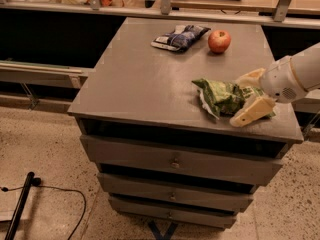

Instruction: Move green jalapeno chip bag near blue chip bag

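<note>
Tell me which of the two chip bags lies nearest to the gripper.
The green jalapeno chip bag, front right, with the gripper open around its end; the blue chip bag lies far back beside the apple.

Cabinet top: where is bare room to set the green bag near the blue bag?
Free: the left half of the cabinet top, and the strip between the blue chip bag and the green jalapeno chip bag. Crowded: the back by the apple, and the right front, where the open tool straddles the green bag.
</note>
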`<state>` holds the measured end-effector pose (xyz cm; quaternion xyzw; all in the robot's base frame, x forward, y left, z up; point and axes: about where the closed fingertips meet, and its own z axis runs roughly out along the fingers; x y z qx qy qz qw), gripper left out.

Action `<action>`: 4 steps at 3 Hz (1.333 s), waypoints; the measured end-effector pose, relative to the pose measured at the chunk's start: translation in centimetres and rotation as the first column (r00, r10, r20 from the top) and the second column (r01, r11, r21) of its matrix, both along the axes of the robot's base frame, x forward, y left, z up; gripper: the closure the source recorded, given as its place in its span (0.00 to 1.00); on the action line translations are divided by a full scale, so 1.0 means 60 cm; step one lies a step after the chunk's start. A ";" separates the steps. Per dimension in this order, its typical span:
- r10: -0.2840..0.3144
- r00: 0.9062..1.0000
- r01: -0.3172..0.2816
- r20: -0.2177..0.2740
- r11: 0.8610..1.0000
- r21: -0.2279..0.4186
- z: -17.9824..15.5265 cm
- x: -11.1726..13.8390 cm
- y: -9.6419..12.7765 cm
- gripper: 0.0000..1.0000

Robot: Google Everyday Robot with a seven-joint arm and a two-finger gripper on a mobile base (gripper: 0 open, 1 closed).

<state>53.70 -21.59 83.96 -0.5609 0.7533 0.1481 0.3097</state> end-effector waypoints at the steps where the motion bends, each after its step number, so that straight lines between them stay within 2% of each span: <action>1: 0.050 0.998 -0.049 -0.033 0.999 0.021 -0.024 -0.007 0.030 0.49; 2: 0.036 0.999 -0.036 -0.034 0.999 -0.008 -0.018 -0.010 0.036 0.72; 3: -0.031 0.997 0.034 0.067 0.998 -0.043 0.041 0.036 0.038 0.95; 4: -0.131 0.976 0.142 0.173 0.989 -0.049 0.096 0.101 0.027 1.00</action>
